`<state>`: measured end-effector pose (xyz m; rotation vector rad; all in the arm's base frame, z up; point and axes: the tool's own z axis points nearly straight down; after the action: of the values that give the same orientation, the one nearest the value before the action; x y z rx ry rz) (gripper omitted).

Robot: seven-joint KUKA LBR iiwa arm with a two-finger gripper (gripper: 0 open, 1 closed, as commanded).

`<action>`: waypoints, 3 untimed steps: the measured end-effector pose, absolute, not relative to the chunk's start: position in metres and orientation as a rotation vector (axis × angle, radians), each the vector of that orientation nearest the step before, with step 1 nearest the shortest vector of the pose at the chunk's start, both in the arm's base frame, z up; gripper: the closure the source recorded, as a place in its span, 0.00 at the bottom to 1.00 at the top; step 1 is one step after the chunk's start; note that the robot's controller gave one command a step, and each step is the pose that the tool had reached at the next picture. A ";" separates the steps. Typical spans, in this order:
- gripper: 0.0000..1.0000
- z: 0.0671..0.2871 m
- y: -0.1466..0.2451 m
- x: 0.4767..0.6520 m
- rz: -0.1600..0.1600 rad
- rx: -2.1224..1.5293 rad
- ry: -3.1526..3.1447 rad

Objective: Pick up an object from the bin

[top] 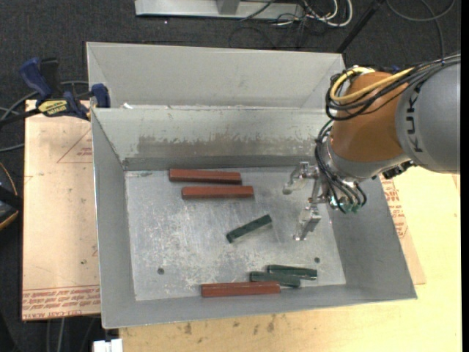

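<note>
- Your gripper (299, 207) hangs over the right part of the bin (110, 196). Its two fingers are spread apart with nothing between them.
- The nearest thing to it is a dark green bar (248, 228). It lies tilted on the bin floor near the middle, to the gripper's left and slightly nearer the front wall, clear of both fingers.
- That bar is short, slim and straight-edged with a dull finish. Its right end is turned toward the back wall.
- Along the back of the floor you have two reddish-brown bars lying almost parallel: the upper brown bar (205, 175), and just in front of it the lower brown bar (218, 192), set a little further right.
- By the front wall a pair of dark green bars (284, 274) lies close together, below the gripper and well apart from it. Just beside them lies the front brown bar (240, 290).
- The bin floor is grey metal, scuffed and speckled, with sloping sides.
- The arm comes in from the right. Its wrist wears an orange cover (366, 127) with looped cables (344, 86) over it, and the fingers (308, 224) point left and down into the bin.
</note>
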<state>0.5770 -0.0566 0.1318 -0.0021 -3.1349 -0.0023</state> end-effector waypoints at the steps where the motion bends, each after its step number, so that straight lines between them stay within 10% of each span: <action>1: 0.00 0.135 -0.057 0.579 -0.001 0.000 -3.142; 2: 1.00 0.078 -0.027 0.599 0.001 0.249 -3.147; 3: 0.00 0.076 -0.027 0.597 0.001 0.250 -3.143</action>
<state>0.5970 -0.0266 0.0760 0.2499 -3.1430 0.0008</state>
